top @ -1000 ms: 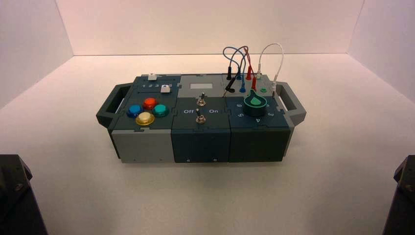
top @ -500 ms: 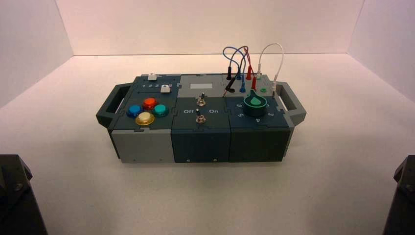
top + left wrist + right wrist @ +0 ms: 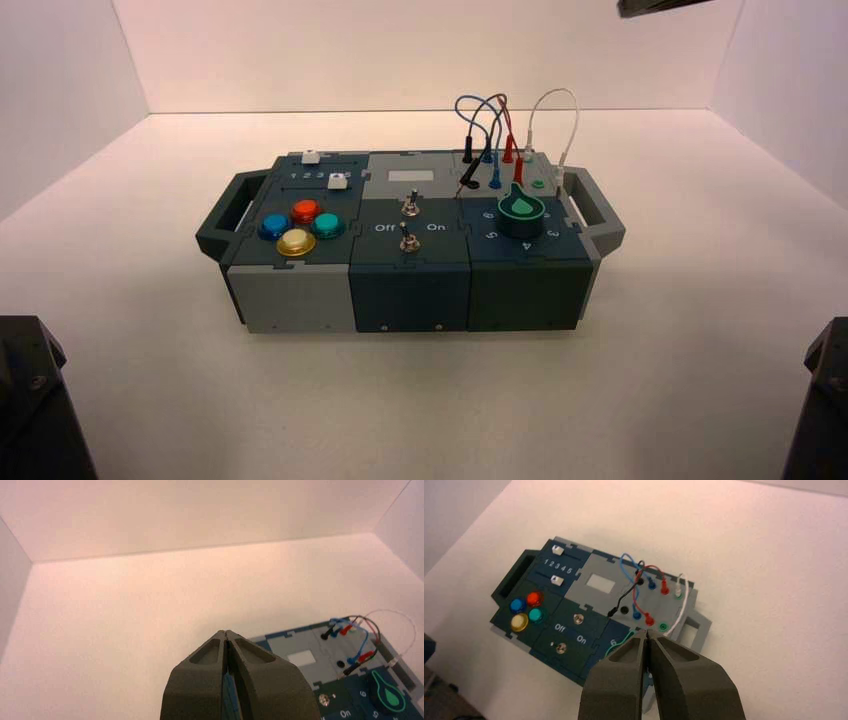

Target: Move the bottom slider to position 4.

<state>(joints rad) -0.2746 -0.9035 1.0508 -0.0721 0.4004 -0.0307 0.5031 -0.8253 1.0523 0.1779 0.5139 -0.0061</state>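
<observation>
— Right, what do I log for the grippers?

— My right gripper (image 3: 647, 632): fingers pressed together at the tips, nothing between them. It hangs high over the box (image 3: 300, 300), tips above the corner with the green dial (image 3: 521, 212) and the wire sockets. My left gripper (image 3: 226, 632): fingers also closed flat against each other, empty, held off to the side of the box, whose grey plate and wires (image 3: 357, 630) show just beyond the tips.

— And the bottom slider (image 3: 557, 580)?

— Small pale square knob in the dark teal panel, well apart from both sets of fingertips, far across the box from my right fingers. In the right wrist view it sits under the number row, roughly below the 4. Position 4 (image 3: 563, 569) is the printed digit it stands at.

— Neighbours?

— Twin slider (image 3: 557, 549) on the other side of the row; four round buttons (image 3: 526, 609), blue, red, yellow, green, beside the slider; two toggle switches (image 3: 408, 222) between "Off" and "On".
</observation>
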